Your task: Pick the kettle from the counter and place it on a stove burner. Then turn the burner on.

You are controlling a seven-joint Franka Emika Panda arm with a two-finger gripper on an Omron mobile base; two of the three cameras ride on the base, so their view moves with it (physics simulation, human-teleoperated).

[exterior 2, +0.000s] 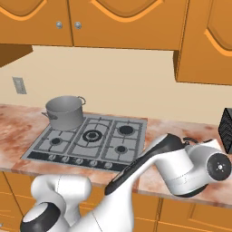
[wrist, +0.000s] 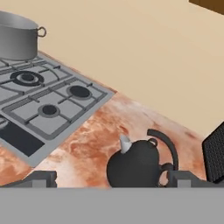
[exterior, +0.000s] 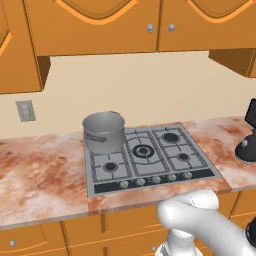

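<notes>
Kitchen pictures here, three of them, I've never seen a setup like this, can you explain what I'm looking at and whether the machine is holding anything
It is a simulated kitchen with a white robot arm on a driving base. Two pictures come from cameras behind the arm, left and right. The third looks along its hand, whose dark fingertips show at the bottom. On the marbled counter sits a steel cooktop with a grey pot on its back left burner. The small black kettle stands on the counter right of the cooktop, beyond the open fingertips. Nothing is held yet.
</notes>
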